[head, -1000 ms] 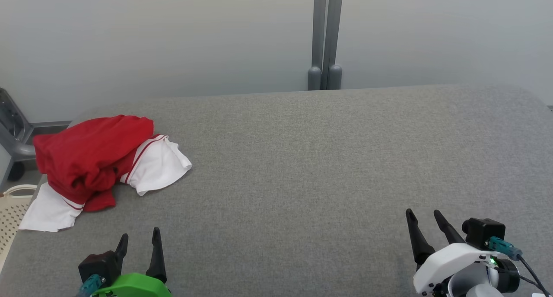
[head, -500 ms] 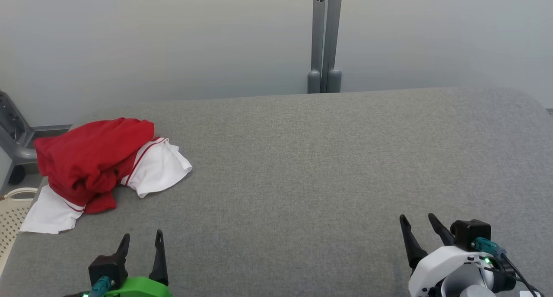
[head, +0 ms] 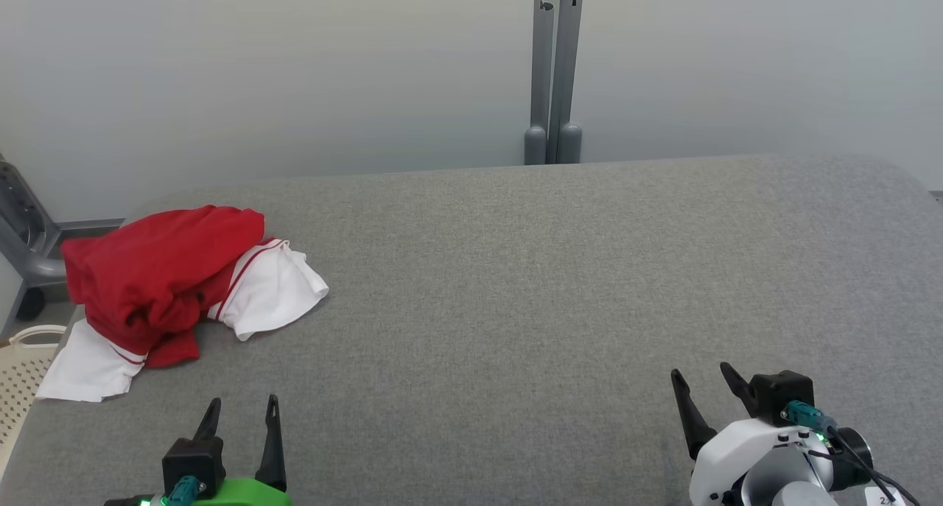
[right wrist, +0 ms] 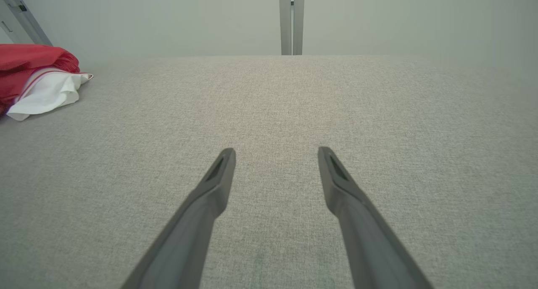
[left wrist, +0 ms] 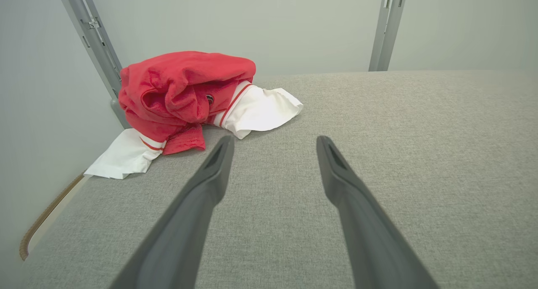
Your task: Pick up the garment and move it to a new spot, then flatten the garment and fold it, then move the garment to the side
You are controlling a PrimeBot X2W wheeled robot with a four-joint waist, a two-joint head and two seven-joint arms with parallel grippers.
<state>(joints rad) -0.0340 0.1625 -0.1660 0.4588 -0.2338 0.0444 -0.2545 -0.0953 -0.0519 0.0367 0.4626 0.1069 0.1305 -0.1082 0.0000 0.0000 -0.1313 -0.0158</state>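
Grey fabric desk (head: 516, 285) spans the view, pale wall (head: 295, 71) behind. Red-and-white garment (head: 162, 270) sits crumpled in a heap on it, ahead and to the left of the left fingers (head: 272, 447), not touching, well apart from the right fingers (head: 689, 417). Both finger pairs spread wide, empty, tips above bare desk.

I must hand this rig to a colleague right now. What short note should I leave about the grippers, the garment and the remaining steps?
Left gripper: open, empty, near edge of the table, apart from the garment.
Right gripper: open, empty, over bare table at the near right.
Garment: red and white, crumpled in a heap at the table's left edge; nothing touches it.
Done: nothing; the garment is not yet picked up.
Left: pick it up, move it to a new spot, flatten, fold, move aside.
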